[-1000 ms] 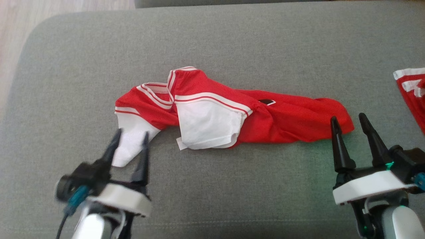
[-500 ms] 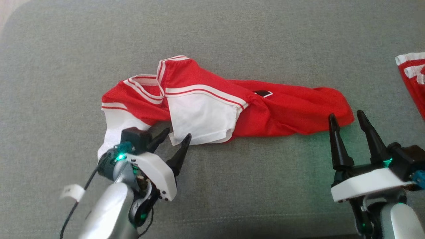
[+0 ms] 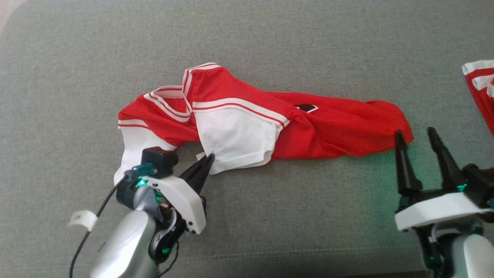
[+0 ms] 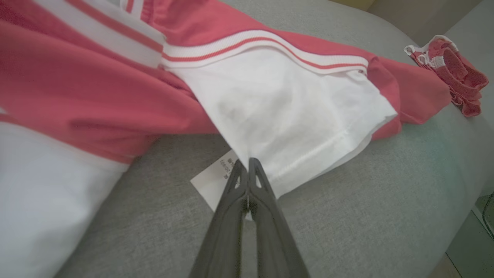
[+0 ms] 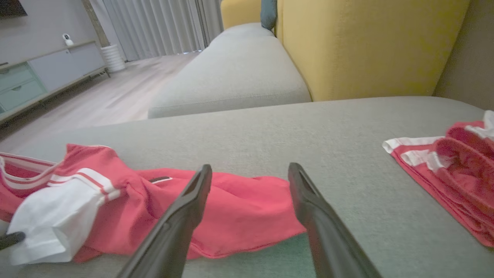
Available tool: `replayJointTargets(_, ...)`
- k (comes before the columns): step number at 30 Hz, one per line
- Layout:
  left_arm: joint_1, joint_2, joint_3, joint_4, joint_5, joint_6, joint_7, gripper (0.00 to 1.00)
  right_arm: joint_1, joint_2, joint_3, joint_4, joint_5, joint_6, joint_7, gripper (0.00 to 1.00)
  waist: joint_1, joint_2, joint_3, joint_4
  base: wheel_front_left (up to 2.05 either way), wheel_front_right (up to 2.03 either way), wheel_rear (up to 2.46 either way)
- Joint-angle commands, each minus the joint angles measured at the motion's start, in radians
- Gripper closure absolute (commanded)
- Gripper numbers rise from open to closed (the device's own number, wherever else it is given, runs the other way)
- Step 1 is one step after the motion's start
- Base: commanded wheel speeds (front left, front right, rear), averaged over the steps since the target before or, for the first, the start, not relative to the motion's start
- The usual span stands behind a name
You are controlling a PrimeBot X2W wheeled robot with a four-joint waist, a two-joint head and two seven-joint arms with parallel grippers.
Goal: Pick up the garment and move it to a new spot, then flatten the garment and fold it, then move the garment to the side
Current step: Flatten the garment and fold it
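The garment (image 3: pixel 328 127), a red jersey with white sleeves and striped trim, lies crumpled lengthwise on the grey sofa cushion (image 3: pixel 270 42). My left gripper (image 3: pixel 208 157) is shut on the lower left corner of its white sleeve (image 3: pixel 239 139). In the left wrist view the closed fingertips (image 4: pixel 247 166) pinch the sleeve hem (image 4: pixel 308 162) beside a white label (image 4: pixel 210 181). My right gripper (image 3: pixel 416 133) stands open just in front of the jersey's red right end. Seen from the right wrist, its fingers (image 5: pixel 197 193) straddle that red end (image 5: pixel 247 216) without touching it.
A second red and white garment (image 3: pixel 480 92) lies folded at the cushion's right edge, also visible as that folded garment (image 5: pixel 455 166). A yellow backrest (image 5: pixel 366 46) rises behind the cushion. Wooden floor (image 5: pixel 100 100) and a low cabinet (image 5: pixel 34 81) lie beyond.
My left gripper swung right from the far white sleeve to the middle sleeve's corner and closed on it. The right gripper shifted slightly right. The head camera tilted early on.
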Motion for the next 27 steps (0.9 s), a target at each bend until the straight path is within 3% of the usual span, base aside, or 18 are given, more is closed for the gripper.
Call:
replayJointTargets(1, -0.039, 0.026, 0.031, -0.034, -0.005, -0.006, -0.014, 1.0, -0.036, -0.005, -0.01, -0.017, -0.018, -0.001, 0.019, 0.0, 0.0, 0.0, 0.0, -0.001, 0.0, 0.0, 0.0)
replayJointTargets(10, -0.039, 0.036, 0.03, -0.052, -0.005, 0.003, -0.021, 1.0, -0.084, -0.041, -0.142, 0.077, -0.03, -0.001, 0.102, 0.0, 0.0, 0.0, 0.024, 0.01, 0.0, 0.0, 0.0)
replayJointTargets(19, -0.065, 0.041, 0.022, -0.076, -0.002, 0.005, -0.027, 1.0, -0.204, -0.074, -0.12, 0.246, -0.004, -0.001, 0.199, 0.0, 0.0, 0.0, 0.07, 0.029, 0.0, 0.0, 0.0)
replayJointTargets(27, -0.065, 0.043, 0.02, -0.078, -0.012, 0.008, -0.032, 1.0, -0.235, -0.066, -0.099, 0.289, 0.007, -0.001, 0.276, 0.0, 0.0, 0.0, 0.082, 0.038, 0.0, 0.0, 0.0)
